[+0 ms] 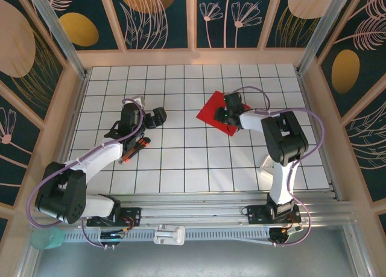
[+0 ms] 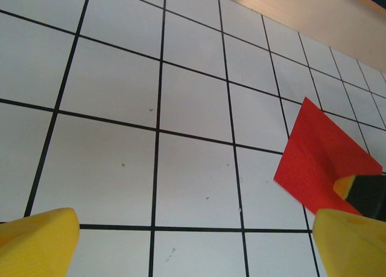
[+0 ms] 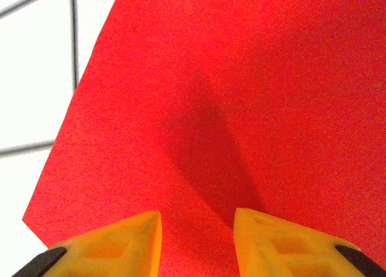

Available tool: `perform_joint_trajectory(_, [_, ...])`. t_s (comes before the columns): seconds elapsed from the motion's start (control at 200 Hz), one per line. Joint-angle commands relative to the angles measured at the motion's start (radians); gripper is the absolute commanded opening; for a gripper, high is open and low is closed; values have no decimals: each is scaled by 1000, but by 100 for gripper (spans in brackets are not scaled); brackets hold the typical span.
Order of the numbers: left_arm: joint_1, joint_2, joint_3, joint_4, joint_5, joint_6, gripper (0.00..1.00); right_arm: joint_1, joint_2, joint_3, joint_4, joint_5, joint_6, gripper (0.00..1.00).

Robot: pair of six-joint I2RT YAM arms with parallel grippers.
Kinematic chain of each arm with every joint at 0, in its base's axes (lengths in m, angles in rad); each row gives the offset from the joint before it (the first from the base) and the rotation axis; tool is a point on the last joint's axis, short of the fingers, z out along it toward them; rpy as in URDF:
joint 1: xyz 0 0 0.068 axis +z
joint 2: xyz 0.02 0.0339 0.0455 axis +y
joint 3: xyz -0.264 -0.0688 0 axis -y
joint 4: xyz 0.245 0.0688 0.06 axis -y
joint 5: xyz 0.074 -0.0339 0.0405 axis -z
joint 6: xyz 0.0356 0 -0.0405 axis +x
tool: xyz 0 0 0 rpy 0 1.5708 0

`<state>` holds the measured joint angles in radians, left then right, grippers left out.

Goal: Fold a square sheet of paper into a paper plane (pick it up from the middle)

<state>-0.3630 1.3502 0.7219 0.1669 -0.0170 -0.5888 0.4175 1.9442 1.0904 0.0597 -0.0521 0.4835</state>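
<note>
**Fig. — Sheet under the right claw.** The square sheet of paper (image 1: 212, 111) is lying on the table (image 1: 181, 162) as a red diamond, right of centre and nearer the far edge than the near one. The right claw (image 1: 228, 114) is pressing down on the sheet's middle. In the right wrist view its yellow fingers (image 3: 120, 241) are standing on the paper (image 3: 241, 96) with a narrow gap between them, and a dark ridge is running up from that gap. Whether paper is actually being pinched cannot be told. The left claw (image 1: 158, 117) is hovering left of centre, well apart from the sheet (image 2: 319, 162), with its jaws spread wide and released, grasping nothing.
</note>
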Motion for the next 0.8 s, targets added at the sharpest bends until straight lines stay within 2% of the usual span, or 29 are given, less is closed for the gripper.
perform_joint_trajectory(0.0, [-3, -22, -4, -35, -24, -6, 99, 96, -33, -91, -68, -59, 112, 37])
perform_joint_trajectory(0.21, [-4, -82, -38, -82, 0, -49, 98, 303, -111, -155, 46, -75, 332, 36])
perform_joint_trajectory(0.36, [-38, -111, -47, -144, 1, -67, 98, 345, -187, -149, 102, -87, 392, 39])
perform_joint_trajectory(0.49, [-125, -68, 6, -253, -7, -47, 98, 280, -310, -175, 46, -42, 313, 46])
perform_joint_trajectory(0.671, [-272, 84, 134, -429, -34, -22, 99, 94, -446, -235, -68, 17, 149, 60])
perform_joint_trajectory(0.731, [-309, 145, 187, -482, -38, 3, 99, 40, -481, -254, -87, 22, 98, 67])
perform_joint_trajectory(0.796, [-334, 215, 244, -548, -38, 40, 99, 5, -512, -267, -99, 38, 48, 83])
